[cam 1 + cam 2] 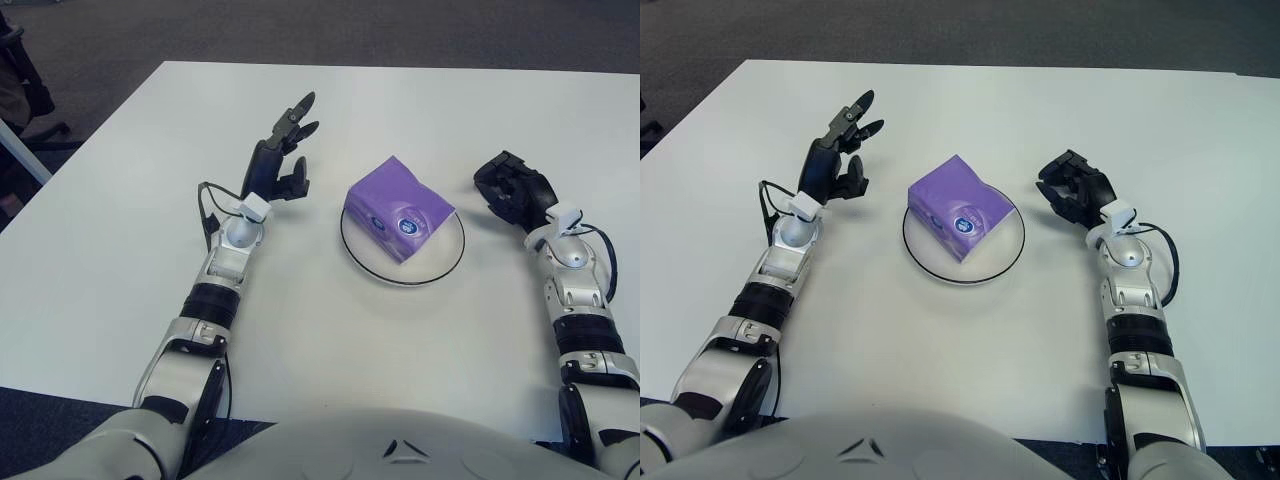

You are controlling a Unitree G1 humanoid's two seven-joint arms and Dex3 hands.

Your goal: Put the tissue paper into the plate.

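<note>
A purple tissue pack (399,208) lies tilted in the round white plate (441,261) at the middle of the white table. My left hand (283,153) shows to the left of the plate, apart from the pack, with its fingers spread and nothing in them. To the right of the plate is my right hand (513,189), its black fingers relaxed and holding nothing. Both hands show again in the right eye view, the left hand (843,150) and the right hand (1076,187) on either side of the pack (960,208).
The white table (120,220) spreads wide around the plate. Dark carpet lies beyond its far edge, and a dark object (18,75) stands off the table at the far left.
</note>
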